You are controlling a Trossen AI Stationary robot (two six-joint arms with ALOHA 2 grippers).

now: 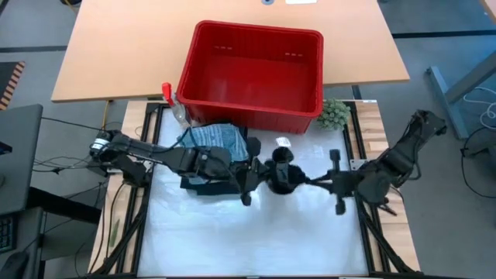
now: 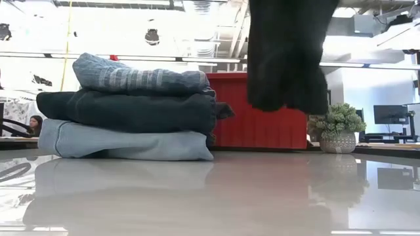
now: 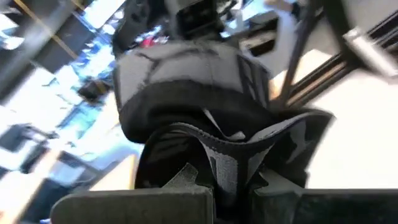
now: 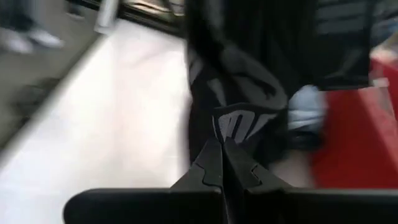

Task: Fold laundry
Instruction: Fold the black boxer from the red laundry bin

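A black garment (image 1: 280, 169) hangs bunched between my two grippers, above the white table cover (image 1: 256, 232). In the low view its lower end (image 2: 285, 72) hangs clear of the table. My left gripper (image 1: 254, 177) is shut on it from the table's left and my right gripper (image 1: 307, 180) from the right. Behind the left gripper stands a stack of folded laundry. A grey-blue striped piece (image 2: 138, 78) lies on a dark navy one (image 2: 125, 111), which lies on a light blue one (image 2: 125, 141). My left gripper pinches a banded edge of the black garment (image 3: 233, 155) between its two fingers, coming nearly level from the table's left. The cloth bulges in folds past the fingers and is lifted clear of the table. My right gripper pinches the garment's patterned band (image 4: 233, 124) between its two shut fingers, slanting down from the table's right. The black cloth stretches away beyond the fingertips and hangs above the table.
A red plastic basket (image 1: 252, 97) stands at the far side, behind the stack. A small green fuzzy plant (image 1: 333, 115) sits at its right corner and a spray bottle (image 1: 173, 105) at its left. The near half of the white cover lies bare.
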